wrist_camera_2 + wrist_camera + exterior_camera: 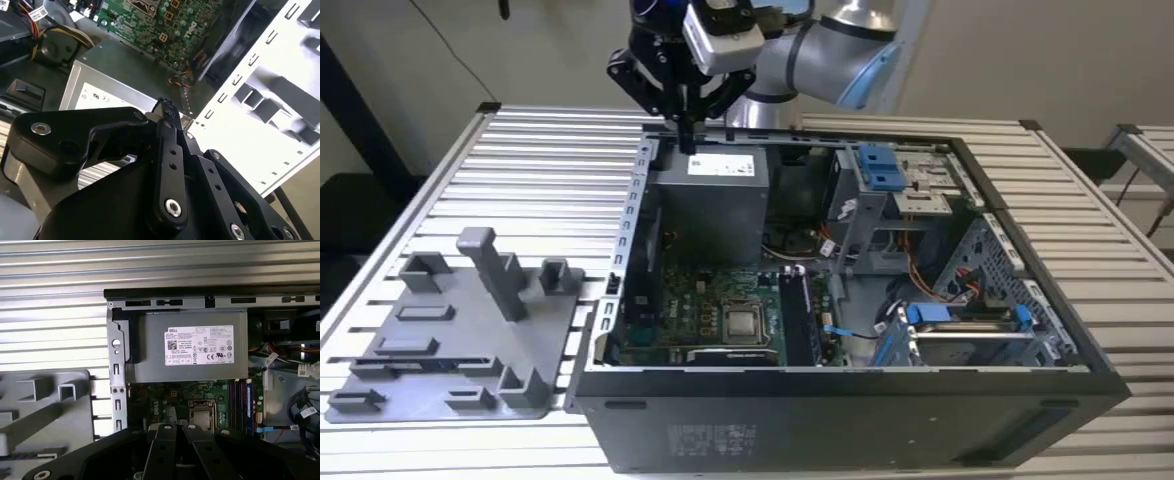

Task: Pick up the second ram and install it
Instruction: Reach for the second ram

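Note:
A long, thin dark stick, seemingly the second ram (420, 363), lies flat in the grey tray (454, 330) at the exterior view's left; the first wrist view catches its dark edge (30, 454). My gripper (683, 138) hangs over the far left corner of the open computer case, just above the grey power supply (707, 195) and well away from the tray. In both wrist views its black fingers (167, 107) meet at the tips with nothing between them. The green motherboard (700, 320) carries long black memory sockets (797, 322).
The case walls (630, 250) rise around the motherboard. Drive cages with blue clips (887, 170) and loose cables (854, 330) fill the case's right half. Upright grey blocks (491, 270) stand on the tray. A slatted metal table (534, 170) lies under everything.

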You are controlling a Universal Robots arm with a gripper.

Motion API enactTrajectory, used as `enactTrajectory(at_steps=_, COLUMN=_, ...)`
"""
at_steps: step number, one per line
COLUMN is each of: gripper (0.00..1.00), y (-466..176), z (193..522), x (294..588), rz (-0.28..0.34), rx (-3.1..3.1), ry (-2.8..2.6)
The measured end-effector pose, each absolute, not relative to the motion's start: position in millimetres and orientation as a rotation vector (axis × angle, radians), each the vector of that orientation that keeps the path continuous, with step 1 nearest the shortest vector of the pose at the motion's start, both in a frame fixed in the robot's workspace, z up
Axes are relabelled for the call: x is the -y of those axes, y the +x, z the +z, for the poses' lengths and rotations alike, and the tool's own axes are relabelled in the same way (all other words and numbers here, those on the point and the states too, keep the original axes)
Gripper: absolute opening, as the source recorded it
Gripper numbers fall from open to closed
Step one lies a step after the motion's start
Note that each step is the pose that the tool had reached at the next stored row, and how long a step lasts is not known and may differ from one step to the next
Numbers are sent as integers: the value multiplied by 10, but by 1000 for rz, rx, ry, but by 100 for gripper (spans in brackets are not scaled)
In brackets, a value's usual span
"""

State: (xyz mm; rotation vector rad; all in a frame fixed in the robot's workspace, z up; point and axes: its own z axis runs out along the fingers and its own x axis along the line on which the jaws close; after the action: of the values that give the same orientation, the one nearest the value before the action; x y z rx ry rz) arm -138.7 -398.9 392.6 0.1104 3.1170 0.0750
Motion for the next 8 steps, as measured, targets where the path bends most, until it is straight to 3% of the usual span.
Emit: enactTrajectory(at_steps=8, gripper=11, y=-1483, z=3925, x=3988, rz=75, rx=-3117, ry=110)
